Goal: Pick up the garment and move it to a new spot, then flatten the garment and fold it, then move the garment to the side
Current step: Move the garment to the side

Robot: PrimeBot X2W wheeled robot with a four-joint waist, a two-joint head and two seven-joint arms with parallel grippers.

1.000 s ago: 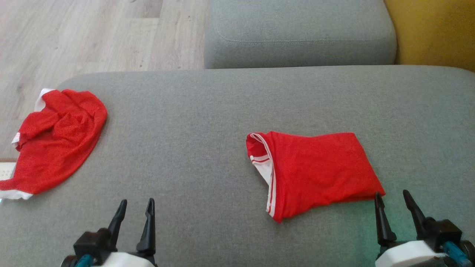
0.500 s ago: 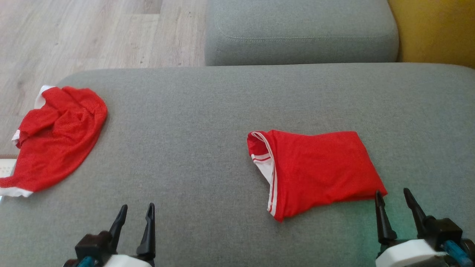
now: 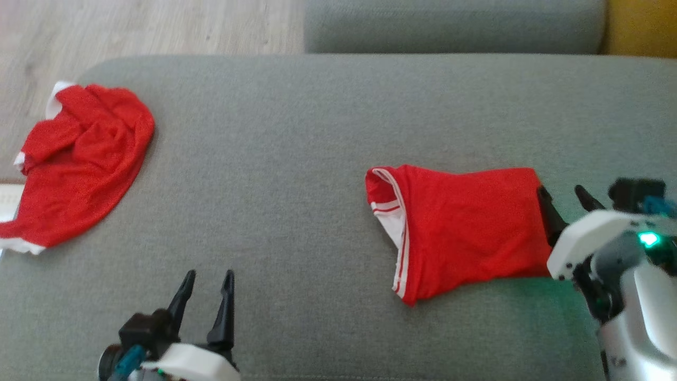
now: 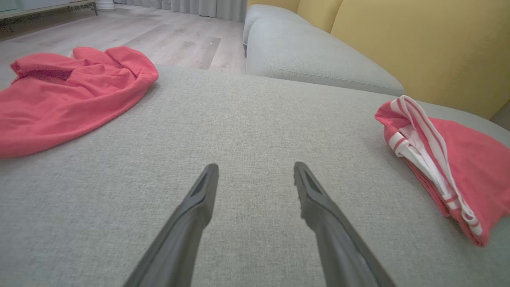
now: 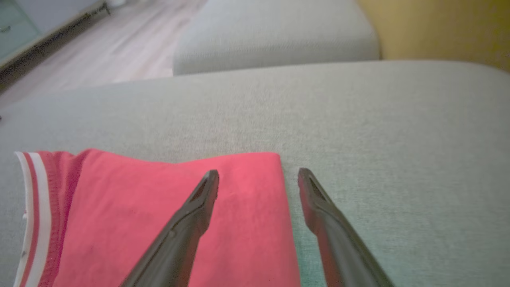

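A folded red garment [image 3: 465, 227] with white striped trim lies right of centre on the grey cushion [image 3: 296, 159]; it also shows in the left wrist view as the folded garment [image 4: 458, 159] and in the right wrist view as the folded garment [image 5: 159, 215]. My right gripper [image 3: 560, 190] is open at its right edge, one finger over the cloth and the other past the edge, nothing between them; the right gripper [image 5: 259, 172] hovers above the fabric. My left gripper [image 3: 209, 275] is open and empty near the front edge, and the left gripper [image 4: 255, 166] points over bare cushion.
A second, crumpled red garment [image 3: 79, 164] lies at the cushion's left end, also seen as a crumpled garment [image 4: 67, 91]. Another grey cushion [image 3: 455, 26] and a yellow backrest [image 3: 642, 26] stand behind. Wooden floor [image 3: 132, 26] lies beyond the left edge.
The head camera has tipped, shifting the whole picture. My right arm has reached forward to the folded garment's right edge. The left gripper has hardly moved. Both garments lie as before.
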